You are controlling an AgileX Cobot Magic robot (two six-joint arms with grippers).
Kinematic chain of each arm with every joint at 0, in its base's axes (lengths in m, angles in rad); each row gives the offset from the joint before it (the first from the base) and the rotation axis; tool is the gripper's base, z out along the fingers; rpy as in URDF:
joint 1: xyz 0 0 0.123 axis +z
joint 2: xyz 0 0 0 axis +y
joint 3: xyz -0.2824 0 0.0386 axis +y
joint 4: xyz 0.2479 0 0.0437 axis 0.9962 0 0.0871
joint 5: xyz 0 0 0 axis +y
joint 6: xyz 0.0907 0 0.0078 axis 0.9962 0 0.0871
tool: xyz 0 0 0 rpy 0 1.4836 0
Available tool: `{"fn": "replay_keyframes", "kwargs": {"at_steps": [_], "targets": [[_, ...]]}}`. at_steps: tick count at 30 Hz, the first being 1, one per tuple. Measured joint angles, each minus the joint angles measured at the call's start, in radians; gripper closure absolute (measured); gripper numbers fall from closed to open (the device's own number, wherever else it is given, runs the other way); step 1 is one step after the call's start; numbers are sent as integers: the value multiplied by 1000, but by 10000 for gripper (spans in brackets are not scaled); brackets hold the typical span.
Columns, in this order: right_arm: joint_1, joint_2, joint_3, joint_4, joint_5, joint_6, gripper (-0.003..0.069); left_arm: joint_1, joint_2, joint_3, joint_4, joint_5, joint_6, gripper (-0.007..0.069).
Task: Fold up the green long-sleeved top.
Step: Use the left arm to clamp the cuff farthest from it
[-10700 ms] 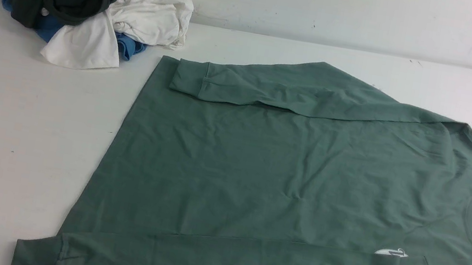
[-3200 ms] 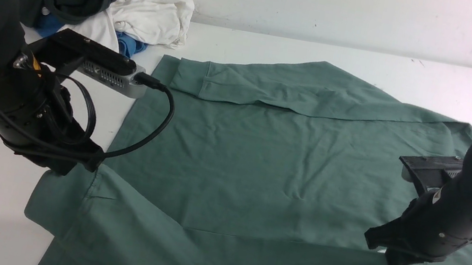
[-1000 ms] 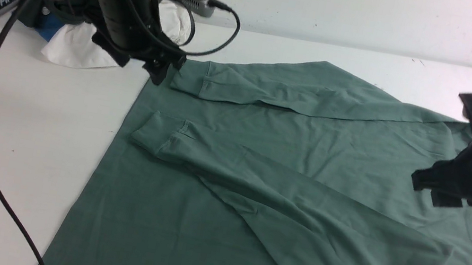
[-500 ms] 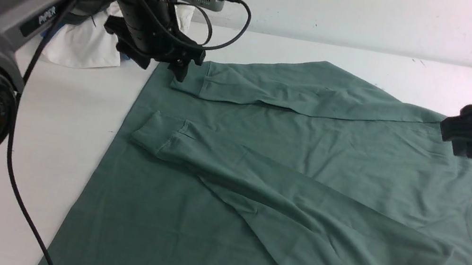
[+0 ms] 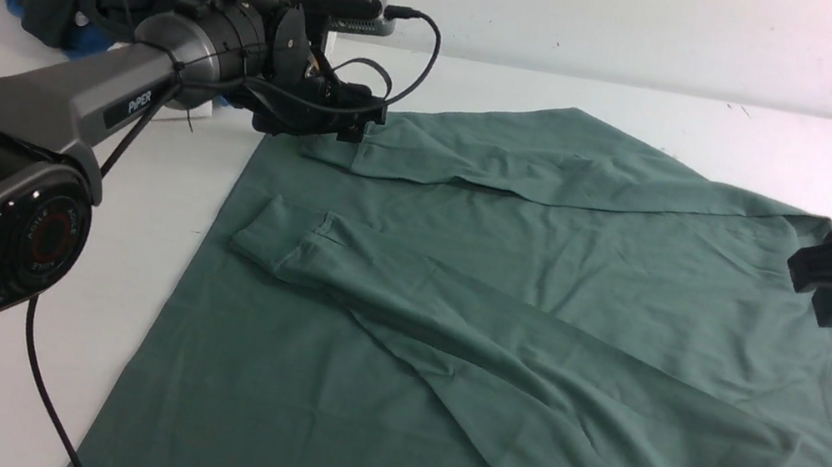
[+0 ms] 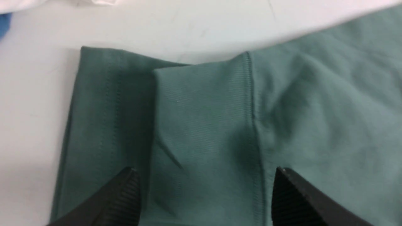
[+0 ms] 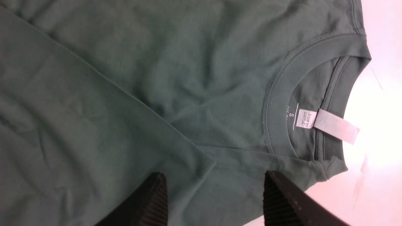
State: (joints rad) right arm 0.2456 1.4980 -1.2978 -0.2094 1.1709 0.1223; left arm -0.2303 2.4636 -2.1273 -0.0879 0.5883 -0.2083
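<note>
The large sage-green long-sleeved cotton top (image 5: 547, 256) lies flat on the white table (image 5: 143, 247), with its hem toward the robot's left and its crew neck (image 5: 831, 379) toward the right. Both sleeves are folded in over the body. The near sleeve (image 5: 495, 365) runs slantwise across the front. The far sleeve (image 5: 529, 164) lies along the far edge, its long axis running left to right, from the shoulder by the right arm to the ribbed cuff (image 6: 201, 119) by the left.

The left pincer (image 6: 204, 188) is at that cuff, jaws wide and holding nothing. In the left wrist view its two black ribbed fingers (image 6: 122, 201) straddle the cuff, which lies between and ahead of them. Whether the tips touch the cloth I cannot tell. The left arm is plainly the nearer one to the cuff. The right pincer (image 7: 213, 188) hangs above the top near the neck, also wide and empty, so I judge the shoulder end would fall to it.

Writing: "PiPER" (image 5: 139, 104) stands in white on the left arm's grey link. Inside the neck are a printed "S" (image 7: 292, 114), a small white label (image 7: 306, 119) that seems to read "Jeans West", and a longer blank white tab (image 7: 337, 128) beyond it
</note>
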Motion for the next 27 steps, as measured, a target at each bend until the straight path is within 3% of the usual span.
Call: {"fn": "replay_keyframes", "kwargs": {"at_steps": [13,17,25,27], "targets": [[0,0,-1,22,4,-2,267,33,40,-5,-3,-45,-25,134],[0,0,-1,23,4,-2,267,28,40,-5,-9,-45,-19,204],[0,0,-1,25,4,-18,267,21,40,-5,-67,-41,86,459],[0,0,-1,25,4,-19,267,19,40,-5,-71,-41,101,482]]}}
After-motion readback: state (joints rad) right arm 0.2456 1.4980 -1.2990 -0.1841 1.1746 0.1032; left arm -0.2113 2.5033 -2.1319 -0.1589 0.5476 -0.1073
